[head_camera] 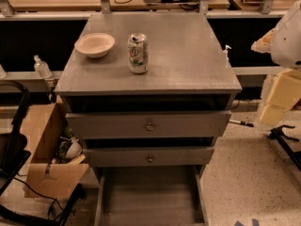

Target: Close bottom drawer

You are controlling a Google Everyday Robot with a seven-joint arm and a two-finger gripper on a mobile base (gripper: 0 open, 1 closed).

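The arm (288,36) enters from the right of the grey cabinet (188,60), its white rounded shell level with the cabinet's top and well clear of its right edge. Below that shell hangs the gripper (278,100), pale yellow and blocky, off the cabinet's right side at about the height of the upper drawers and touching nothing. Its jaws are wide open.

The bottom drawer (148,197) is at the foot of the cabinet, pulled far out towards the camera. Its long plain grey tray is bare, and its two side rails run down to the lower edge of the view, where the front panel is cut off. Above it the mid-width drawer front (183,157) and the widest drawer front (193,125) stand slightly out from the cabinet, each with a small round knob at its middle.

On the cabinet's top a shallow bowl (94,44) sits near the left edge, with a drink can (138,53) upright just right of it; the two do not touch.

Right of the cabinet is speckled floor (240,173), with a black stand leg (287,142) farther right. Left of the cabinet a cardboard box (44,147) crowds close to the drawers, and a black frame (11,149) stands beyond it.
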